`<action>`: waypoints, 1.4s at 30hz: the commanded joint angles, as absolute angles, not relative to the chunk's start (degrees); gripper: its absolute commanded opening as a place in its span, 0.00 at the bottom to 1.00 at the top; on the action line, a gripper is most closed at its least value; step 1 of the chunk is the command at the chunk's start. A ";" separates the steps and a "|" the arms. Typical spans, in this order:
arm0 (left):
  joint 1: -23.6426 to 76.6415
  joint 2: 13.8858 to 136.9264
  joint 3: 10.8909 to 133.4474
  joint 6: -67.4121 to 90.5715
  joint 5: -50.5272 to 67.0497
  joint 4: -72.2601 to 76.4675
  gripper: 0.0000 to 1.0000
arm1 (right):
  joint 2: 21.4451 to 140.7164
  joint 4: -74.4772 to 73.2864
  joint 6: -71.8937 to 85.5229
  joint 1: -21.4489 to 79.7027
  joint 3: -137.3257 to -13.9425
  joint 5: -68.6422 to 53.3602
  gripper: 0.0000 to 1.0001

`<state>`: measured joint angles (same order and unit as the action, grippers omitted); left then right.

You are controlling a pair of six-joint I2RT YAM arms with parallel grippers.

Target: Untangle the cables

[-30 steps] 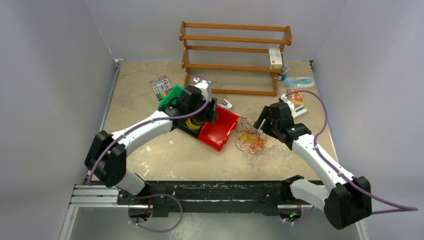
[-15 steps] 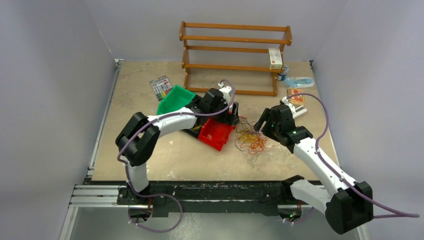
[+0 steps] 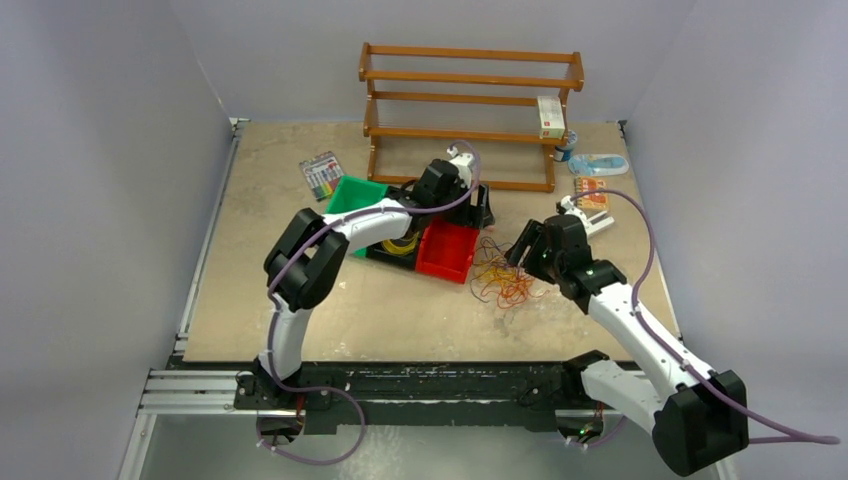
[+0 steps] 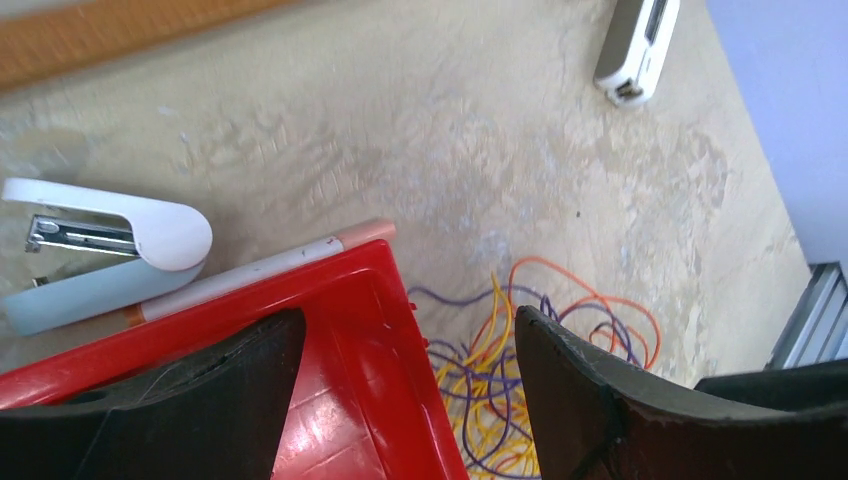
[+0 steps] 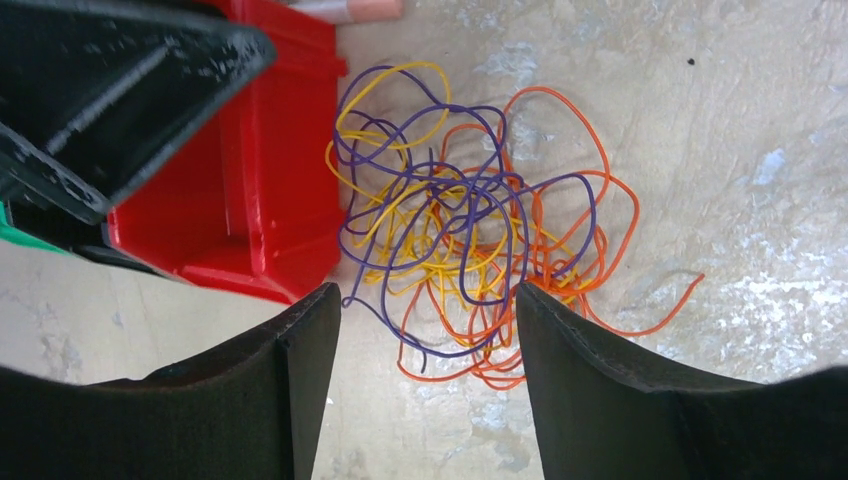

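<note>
We're hovering spread right gripper (image 5: 425,300) straight above tangled orange-yellow-purple wire cables (image 5: 470,230); left gripper (image 4: 408,320), also spread, farther off.

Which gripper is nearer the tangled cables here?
Right. The right gripper hangs just above the cables, jaws open and empty. The left gripper is over the far corner of the red bin, beside the bunch.

Orange, yellow and dark purple across the cables (image 5: 470,230), against mottled beige with paler patches on the bench (image 3: 290,290). Plain gloss on the red bin (image 3: 447,250) and the green bin (image 3: 352,193), white over pale blue on the stapler (image 4: 160,235). Warm brown on the wooden rack (image 3: 470,78), matt black on the left hand (image 4: 405,330) and the right hand (image 5: 428,300).
</note>
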<state>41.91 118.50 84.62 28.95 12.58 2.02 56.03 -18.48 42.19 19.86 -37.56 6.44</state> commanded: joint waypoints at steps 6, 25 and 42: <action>39.46 115.06 87.57 27.38 7.54 2.96 0.77 | 60.02 -15.58 40.82 19.85 -38.66 6.83 0.58; 39.42 104.40 80.44 23.33 1.78 1.21 0.78 | 66.00 -11.71 41.90 19.86 -39.09 8.52 0.29; 39.50 92.18 60.99 22.78 4.25 31.14 0.82 | 50.68 -11.24 38.62 19.86 -42.78 12.39 0.00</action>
<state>39.48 95.09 64.60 23.66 1.61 15.05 53.34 -12.71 40.84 19.86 -38.26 10.33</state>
